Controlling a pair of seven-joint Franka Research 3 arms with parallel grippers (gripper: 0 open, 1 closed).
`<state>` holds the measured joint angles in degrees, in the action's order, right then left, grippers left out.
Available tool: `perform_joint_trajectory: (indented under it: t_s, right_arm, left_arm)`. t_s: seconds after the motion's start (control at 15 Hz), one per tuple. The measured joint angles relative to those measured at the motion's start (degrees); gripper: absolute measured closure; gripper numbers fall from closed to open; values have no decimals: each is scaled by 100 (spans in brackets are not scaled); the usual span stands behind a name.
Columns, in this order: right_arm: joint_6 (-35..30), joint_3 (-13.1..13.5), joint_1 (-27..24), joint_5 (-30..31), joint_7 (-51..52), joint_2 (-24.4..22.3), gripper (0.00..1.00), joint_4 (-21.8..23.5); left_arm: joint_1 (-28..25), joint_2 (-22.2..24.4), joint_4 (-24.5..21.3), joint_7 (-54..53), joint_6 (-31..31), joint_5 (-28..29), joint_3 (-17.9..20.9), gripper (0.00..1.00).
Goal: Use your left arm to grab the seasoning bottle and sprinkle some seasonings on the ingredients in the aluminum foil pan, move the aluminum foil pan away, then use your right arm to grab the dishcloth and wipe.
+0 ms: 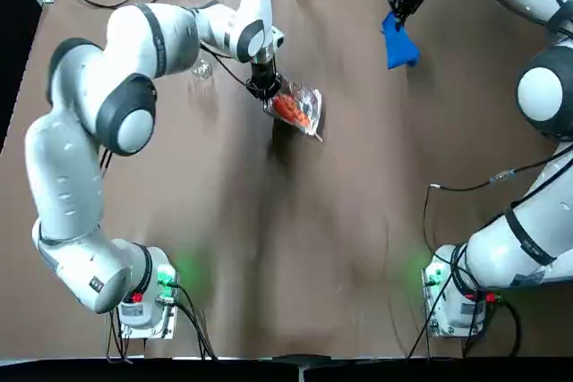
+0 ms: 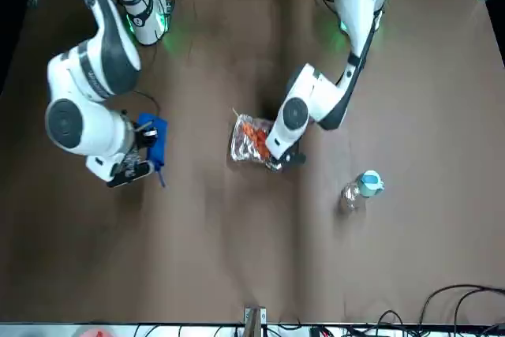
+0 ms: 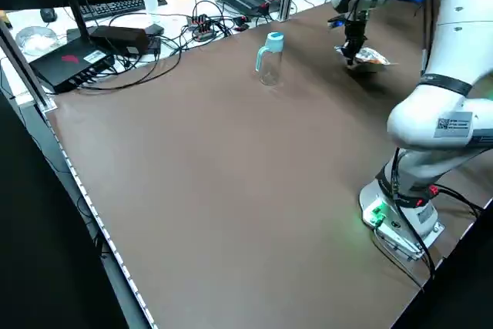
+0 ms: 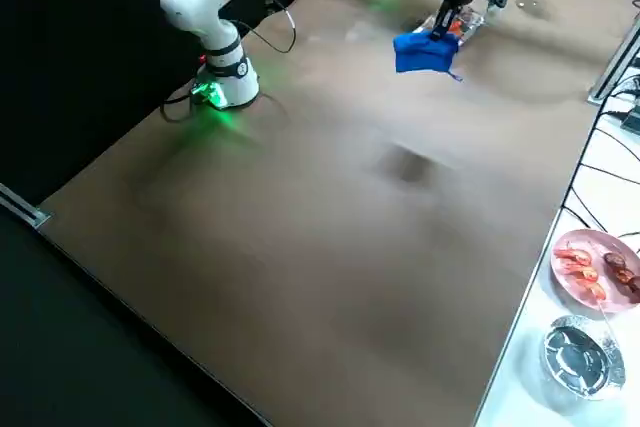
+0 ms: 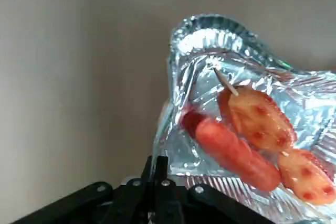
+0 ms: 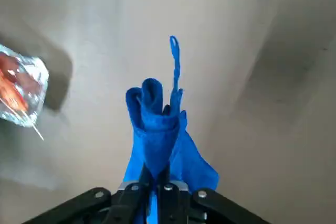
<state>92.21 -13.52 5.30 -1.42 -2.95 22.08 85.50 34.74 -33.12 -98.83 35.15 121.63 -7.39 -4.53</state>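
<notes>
The left gripper [image 5: 156, 195] is pinched tight on the rim of the aluminum foil pan [image 1: 303, 114], which sits slightly tilted in the middle of the tabletop's far half with the red-orange ingredients [image 5: 247, 142] inside. Farther toward the far left corner, the seasoning bottle [image 2: 359, 189] stands upright on the tabletop [image 1: 313, 248], well apart from the pan and untouched. The right gripper [image 6: 157, 182] is clenched on the bunched blue dishcloth [image 6: 160, 135], holding it lifted above the surface near the far right edge. The step in hand looks like moving the pan away; next, the pan needs carrying clear before being let go, so the cloth can come down and wipe the vacated spot.
</notes>
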Motion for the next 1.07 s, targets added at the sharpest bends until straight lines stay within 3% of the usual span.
perform_joint_trajectory:
  t_s: [0.07,0.13,0.33,0.53,0.8,1.07]
  right_arm:
    - [103,-7,121,-74,-166,44,93,7]
    - [448,-14,419,-157,-808,229,93,41]
    - [1279,-16,906,-166,-1935,669,93,73]
    - [2107,-15,1290,-167,-2852,1065,93,73]
    - [2767,-14,1699,-168,-3697,1376,93,72]
    - [4014,-8,1915,-168,-4183,1855,93,82]
  left_arm:
    - [-16,256,-356,32,166,-64,-77,98]
    - [-98,793,-1167,39,605,-185,-221,98]
    - [-371,1389,-2009,39,834,-420,-524,98]
    - [-682,1597,-2371,40,896,-609,-894,98]
    - [-701,1599,-2701,191,1422,-800,-1098,98]
    - [-680,1510,-2855,380,1862,-803,-1199,98]
